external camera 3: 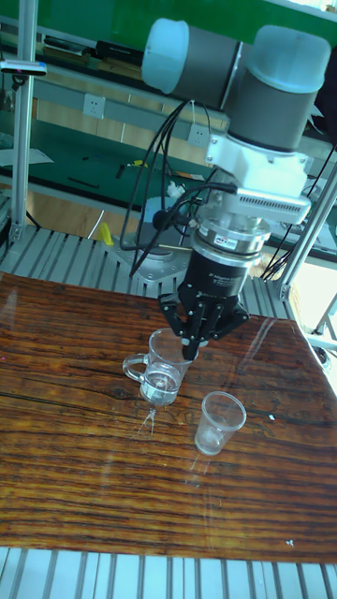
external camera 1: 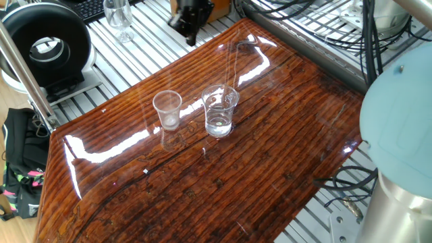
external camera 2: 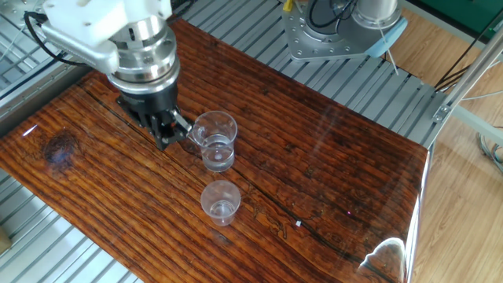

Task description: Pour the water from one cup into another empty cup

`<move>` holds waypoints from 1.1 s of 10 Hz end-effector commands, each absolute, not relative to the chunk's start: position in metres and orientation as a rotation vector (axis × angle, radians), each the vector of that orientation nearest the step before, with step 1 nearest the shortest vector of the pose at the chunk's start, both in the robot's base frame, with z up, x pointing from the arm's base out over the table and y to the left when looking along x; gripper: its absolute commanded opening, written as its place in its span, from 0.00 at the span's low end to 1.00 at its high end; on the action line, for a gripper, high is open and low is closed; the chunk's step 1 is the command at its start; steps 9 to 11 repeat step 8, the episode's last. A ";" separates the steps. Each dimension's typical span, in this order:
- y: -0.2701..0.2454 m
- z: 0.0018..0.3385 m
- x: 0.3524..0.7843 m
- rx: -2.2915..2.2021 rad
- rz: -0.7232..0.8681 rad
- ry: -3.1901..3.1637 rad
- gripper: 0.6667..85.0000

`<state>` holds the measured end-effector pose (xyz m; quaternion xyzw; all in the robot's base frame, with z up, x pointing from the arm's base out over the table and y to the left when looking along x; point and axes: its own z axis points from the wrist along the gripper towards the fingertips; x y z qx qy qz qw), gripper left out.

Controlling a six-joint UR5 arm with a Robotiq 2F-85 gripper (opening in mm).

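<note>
One fixed view: glass mug upright near the middle of the wooden counter, a little water in the bottom. Plastic cup upright just beside it, not touching. Pincer is well apart from both, up over the counter's far edge, nothing between the fingers; gap state can't be told from here. Stemmed glass stands off the counter on the slatted metal frame.

Other fixed view: pincer is well above the mug, only looking just beside it on its handle side, clear of the glass, empty. Fingers look close together, but that's not certain. Mug handle points toward the pincer. Plastic cup stands on the mug's opposite side, nearer the camera.

Tall fixed view: pincer points down, tip overlapping the mug rim in the picture; no contact. Mug is vertical, its handle sticking out to picture-left. Water is low in the mug. Plastic cup upright, mouth up, to picture-right of the mug.
</note>
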<state>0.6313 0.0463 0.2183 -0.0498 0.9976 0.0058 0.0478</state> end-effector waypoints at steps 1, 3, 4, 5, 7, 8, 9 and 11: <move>0.065 0.223 0.640 -0.088 0.055 3.031 0.01; 0.068 0.221 0.640 -0.082 0.076 3.035 0.01; 0.068 0.220 0.639 -0.089 0.080 3.030 0.01; 0.063 0.218 0.636 -0.105 0.070 3.031 0.01; 0.060 0.213 0.633 -0.123 0.049 3.036 0.01; 0.061 0.211 0.633 -0.119 0.037 3.039 0.01; 0.061 0.211 0.633 -0.119 0.037 3.039 0.01; 0.061 0.211 0.633 -0.119 0.037 3.039 0.01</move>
